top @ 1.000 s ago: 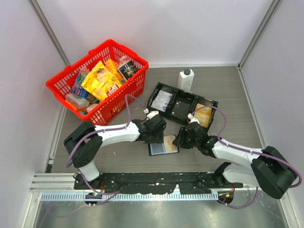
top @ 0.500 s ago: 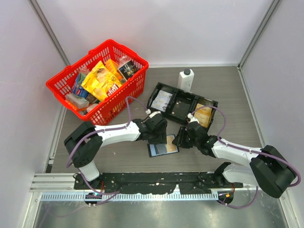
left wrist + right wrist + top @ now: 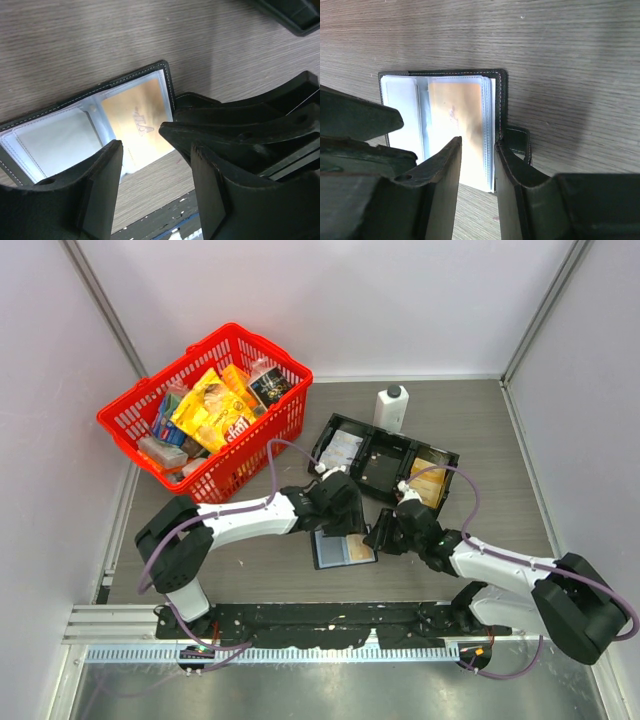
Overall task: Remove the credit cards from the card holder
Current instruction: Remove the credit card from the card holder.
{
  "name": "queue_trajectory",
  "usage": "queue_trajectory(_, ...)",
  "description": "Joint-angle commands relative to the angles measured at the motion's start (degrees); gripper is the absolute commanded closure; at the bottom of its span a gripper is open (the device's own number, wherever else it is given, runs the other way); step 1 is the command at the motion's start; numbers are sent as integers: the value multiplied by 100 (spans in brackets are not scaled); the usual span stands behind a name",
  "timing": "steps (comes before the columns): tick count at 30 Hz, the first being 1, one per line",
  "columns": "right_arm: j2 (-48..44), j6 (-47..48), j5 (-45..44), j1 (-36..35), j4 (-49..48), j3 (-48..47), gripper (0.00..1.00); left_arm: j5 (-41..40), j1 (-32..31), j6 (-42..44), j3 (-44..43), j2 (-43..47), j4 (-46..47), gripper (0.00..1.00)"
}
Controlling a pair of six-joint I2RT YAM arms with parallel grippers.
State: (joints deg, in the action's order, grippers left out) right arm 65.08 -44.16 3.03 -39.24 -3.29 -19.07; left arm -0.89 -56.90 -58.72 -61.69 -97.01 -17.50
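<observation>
The card holder (image 3: 343,550) lies open and flat on the table, black cover down. A golden-yellow credit card (image 3: 137,120) shows in its right clear sleeve (image 3: 455,105), and a pale grey card (image 3: 55,140) fills the left sleeve. Just above the holder's far edge my left gripper (image 3: 340,524) stands open; in its wrist view the left gripper (image 3: 157,195) has nothing between its fingers. My right gripper (image 3: 383,536) is at the holder's right edge. In its own view the right gripper (image 3: 477,185) straddles the sleeve edges with a narrow gap, and the snap tab (image 3: 517,142) is beside its right finger.
A long black three-compartment tray (image 3: 385,468) sits just behind both grippers. A white bottle with a black cap (image 3: 391,408) stands behind the tray. A red basket (image 3: 232,328) full of packets is at the back left. The black rail runs along the near edge.
My left gripper has shifted right and slightly back over the holder's far edge. Part of the holder's left page looked dark half a second ago; now both sleeves lie flat and visible.
</observation>
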Motion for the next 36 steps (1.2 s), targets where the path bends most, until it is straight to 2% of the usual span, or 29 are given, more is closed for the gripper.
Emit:
queue_trajectory(1,-267,-84,-171,-4,48,132,62,-480,-31,71,-221,384,-253,39)
queue_trajectory(2,-268,-93,-171,-4,48,140,62,-718,-31,71,-151,463,-411,34)
queue_trajectory(4,-163,-93,-162,-4,30,123,62,-1245,-14,80,-2,630,-649,31)
queue_trajectory(8,92,-93,-118,4,13,44,62,-1555,21,98,148,622,-983,25)
queue_trajectory(19,242,-93,-83,-4,-31,26,62,-1520,30,62,254,218,-922,25)
queue_trajectory(36,400,-75,-4,-4,-111,17,62,-887,-14,-26,158,-55,-712,24)
